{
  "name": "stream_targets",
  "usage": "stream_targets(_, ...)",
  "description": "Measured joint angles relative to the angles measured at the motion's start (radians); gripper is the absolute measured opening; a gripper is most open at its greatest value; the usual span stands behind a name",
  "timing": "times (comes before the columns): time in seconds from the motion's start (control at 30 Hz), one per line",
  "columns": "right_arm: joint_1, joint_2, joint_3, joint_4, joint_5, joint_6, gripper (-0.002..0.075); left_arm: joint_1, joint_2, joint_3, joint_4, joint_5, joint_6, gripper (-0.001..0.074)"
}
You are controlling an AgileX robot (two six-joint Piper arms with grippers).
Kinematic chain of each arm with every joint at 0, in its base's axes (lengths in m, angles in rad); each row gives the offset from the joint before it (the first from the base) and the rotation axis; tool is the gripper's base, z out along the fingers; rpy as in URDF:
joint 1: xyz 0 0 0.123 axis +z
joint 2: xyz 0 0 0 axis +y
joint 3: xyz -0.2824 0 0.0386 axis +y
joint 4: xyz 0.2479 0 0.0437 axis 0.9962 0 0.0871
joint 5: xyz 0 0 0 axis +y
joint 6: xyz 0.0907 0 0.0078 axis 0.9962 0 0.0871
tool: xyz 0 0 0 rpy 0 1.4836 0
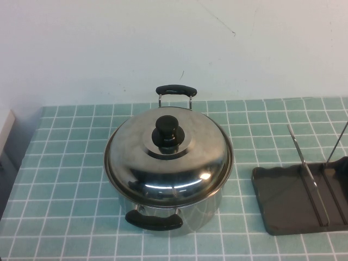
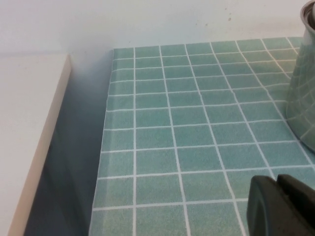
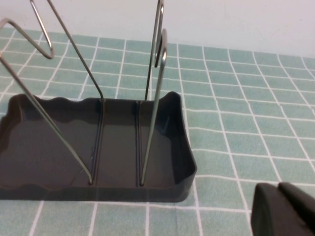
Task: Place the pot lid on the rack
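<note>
From the high view I see the pot lid (image 1: 168, 157), a shiny domed steel disc with a black round knob, sitting closed on the steel pot (image 1: 174, 215) at the centre of the frame, on a table (image 1: 65, 163) covered in teal tile-patterned cloth. The rack (image 1: 283, 201), a dark plastic tray with thin upright wire dividers, lies at the right edge, apart from the pot. Neither arm appears in this view. In the left wrist view, the left gripper (image 2: 280, 206) shows only as a dark matte block at the lower right corner; I cannot tell how its fingers stand. The pot's curved mirror wall fills the right edge, near the gripper. In the right wrist view, the right gripper (image 3: 283, 209) is likewise a dark corner at lower right, fingers unreadable, with the rack close by across the left half of the frame. I judge the left arm nearer the lid and the right nearer the rack; the lid's knob points straight up.
</note>
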Motion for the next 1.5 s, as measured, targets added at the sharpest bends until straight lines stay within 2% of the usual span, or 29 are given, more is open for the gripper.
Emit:
stream_targets(0.13,0.0,0.0,0.0,-0.003,0.0,0.0,-0.0003,0.0,0.0,0.0,-0.072,0.0,0.0,-0.0004)
stream_targets(0.23,0.0,0.0,0.0,-0.002,0.0,0.0,-0.0003,0.0,0.0,0.0,-0.221,-0.016,-0.007,-0.0004)
stream_targets(0.33,0.0,0.0,0.0,0.055,-0.002,0.032,-0.0003,0.0,0.0,0.002,-0.572,-0.084,-0.096,-0.0004)
stream_targets(0.4,0.0,0.0,0.0,0.156,-0.006,0.062,-0.0003,0.0,0.0,0.002,-0.867,-0.159,-0.169,-0.0004)
stream_targets(0.47,0.0,0.0,0.002,0.29,-0.013,0.073,-0.0003,0.0,0.0,0.002,-1.049,-0.244,-0.176,-0.0004)
stream_targets(0.5,0.0,0.0,0.002,0.35,-0.017,0.078,-0.0003,0.0,0.0,0.002,-1.132,-0.302,-0.144,-0.0004)
stream_targets(0.57,0.0,0.0,0.004,0.506,-0.036,0.083,-0.0003,0.0,0.0,0.002,-1.201,-0.406,-0.03,-0.0004)
stream_targets(0.67,0.0,0.0,0.004,0.648,-0.065,0.086,-0.0003,0.0,0.0,0.002,-1.275,-0.525,0.167,-0.0004)
stream_targets(0.8,0.0,0.0,0.004,0.711,-0.116,0.086,-0.0003,0.0,0.0,0.002,-1.418,-0.559,0.168,-0.0004)
stream_targets(1.07,0.0,0.0,0.004,0.723,-0.104,0.077,-0.0003,0.0,0.0,0.002,-1.469,-0.531,0.267,-0.0004)
stream_targets(1.2,0.0,0.0,0.004,0.714,-0.053,-0.01,-0.0003,0.0,0.0,0.002,-1.462,-0.419,0.276,-0.0004)
stream_targets(1.37,0.0,0.0,0.004,0.711,-0.044,-0.052,-0.0003,0.0,0.034,-0.093,-1.319,-0.191,0.442,-0.0004)
stream_targets(1.5,0.0,0.0,0.004,0.711,-0.041,-0.061,-0.0003,0.0,0.211,-0.246,-1.141,-0.095,0.545,-0.0004)
